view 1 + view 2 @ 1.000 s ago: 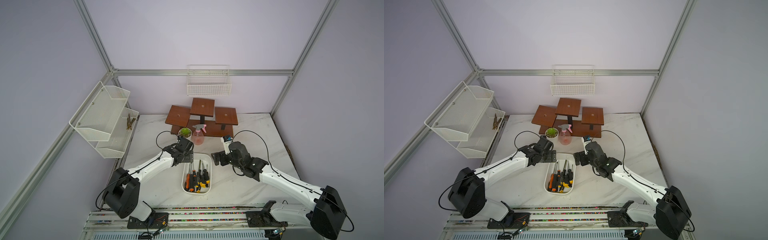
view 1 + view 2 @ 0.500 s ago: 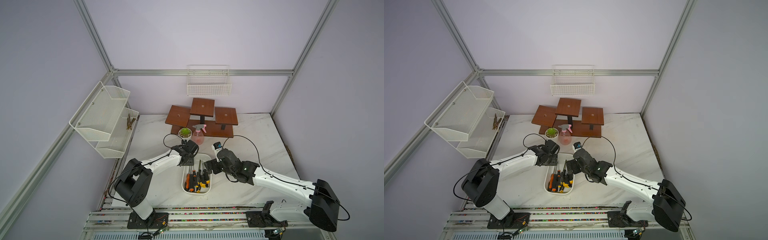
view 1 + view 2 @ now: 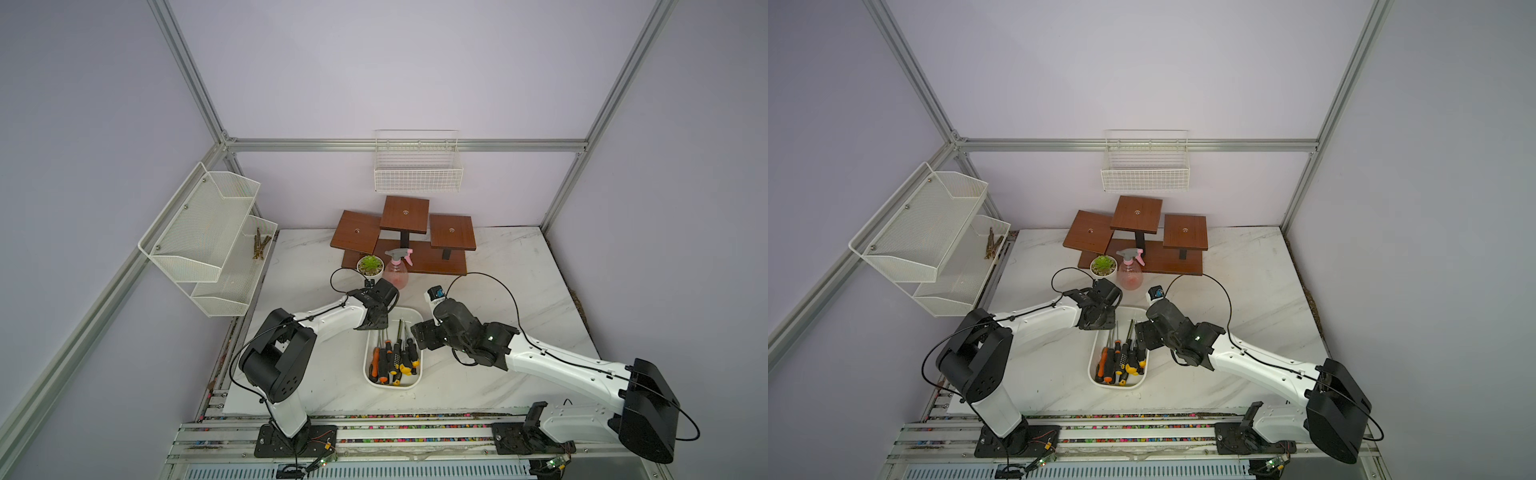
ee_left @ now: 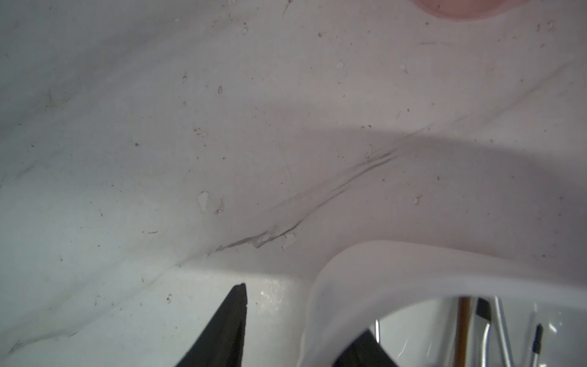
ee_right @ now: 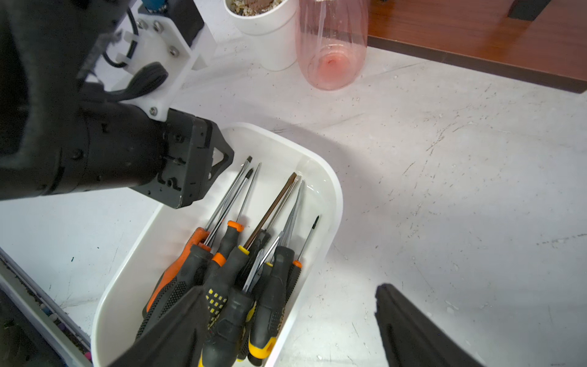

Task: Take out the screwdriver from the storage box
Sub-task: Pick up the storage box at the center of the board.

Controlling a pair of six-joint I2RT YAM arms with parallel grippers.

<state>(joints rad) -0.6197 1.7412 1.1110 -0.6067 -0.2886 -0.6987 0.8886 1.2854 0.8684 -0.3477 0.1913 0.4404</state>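
Note:
The storage box (image 3: 411, 311) is a white tub in the middle of the table, seen in both top views (image 3: 1136, 311). Several screwdrivers (image 3: 395, 357) with black, orange and yellow handles lie in it, shafts pointing away from me (image 5: 235, 270). My left gripper (image 3: 376, 325) is down at the box's far left corner. In the left wrist view its jaws (image 4: 303, 309) straddle the rim (image 4: 397, 270), one finger outside and one inside, with a gap still showing. My right gripper (image 3: 417, 338) stands open across the box's right wall (image 5: 292, 317), one finger above the handles and one above the table.
A pink spray bottle (image 3: 395, 272) and a small potted plant (image 3: 370, 266) stand just beyond the box, close to the left wrist. Behind them is a brown stepped wooden stand (image 3: 405, 237). A wire basket (image 3: 417, 174) hangs on the back wall, mesh shelves (image 3: 208, 232) on the left.
Both arms have moved in on the box. The left gripper has dropped onto the far left corner and its jaws have narrowed. The right gripper has swung left over the box's right side.

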